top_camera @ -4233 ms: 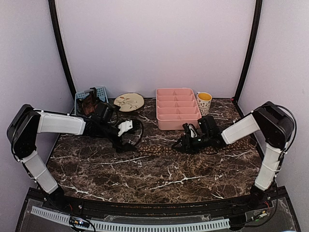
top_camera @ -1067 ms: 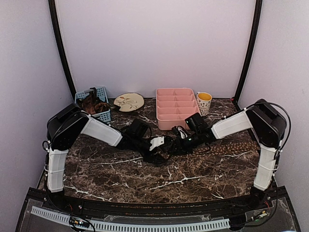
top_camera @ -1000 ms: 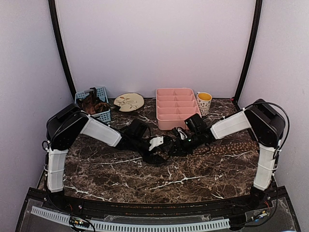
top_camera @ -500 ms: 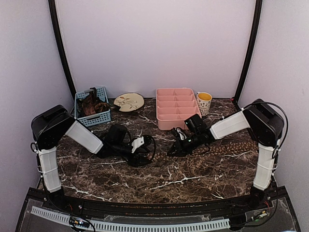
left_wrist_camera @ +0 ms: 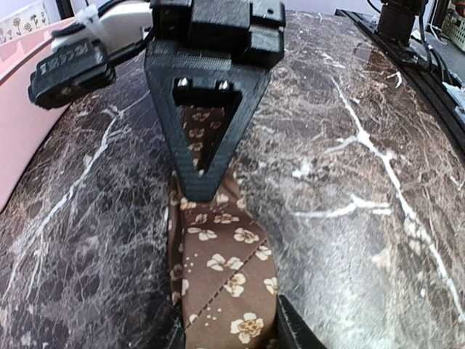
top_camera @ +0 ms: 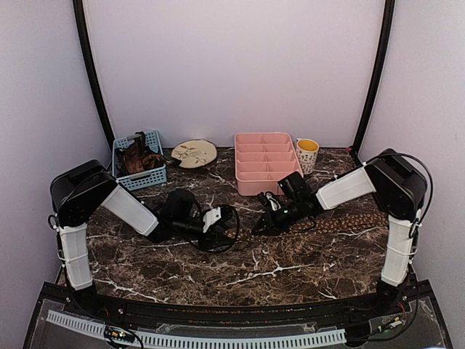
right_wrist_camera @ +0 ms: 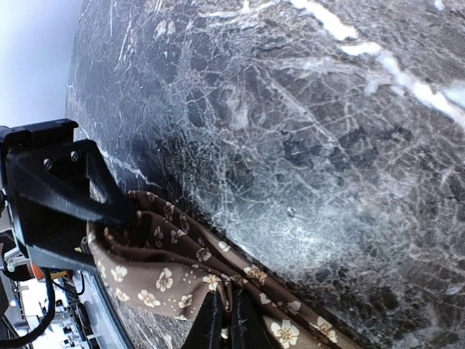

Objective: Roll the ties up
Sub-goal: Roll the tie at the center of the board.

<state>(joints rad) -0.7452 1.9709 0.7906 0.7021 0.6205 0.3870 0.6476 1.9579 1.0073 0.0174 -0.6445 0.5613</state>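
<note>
The tie [left_wrist_camera: 225, 269] lies on the tabletop [left_wrist_camera: 349, 182]. Its wide end is between the fingers of the left tool [left_wrist_camera: 229, 338], and its length trails away behind the right tool [right_wrist_camera: 225, 320]. The right tool is closed, pinching a fold of the tie just ahead of the left tool. The left tool's fingers stand apart, flanking the end; whether the fabric is pressed cannot be told. A firm hold should be confirmed first. The first turn is best made square to the edges, with the pinch used as anchor.
</note>
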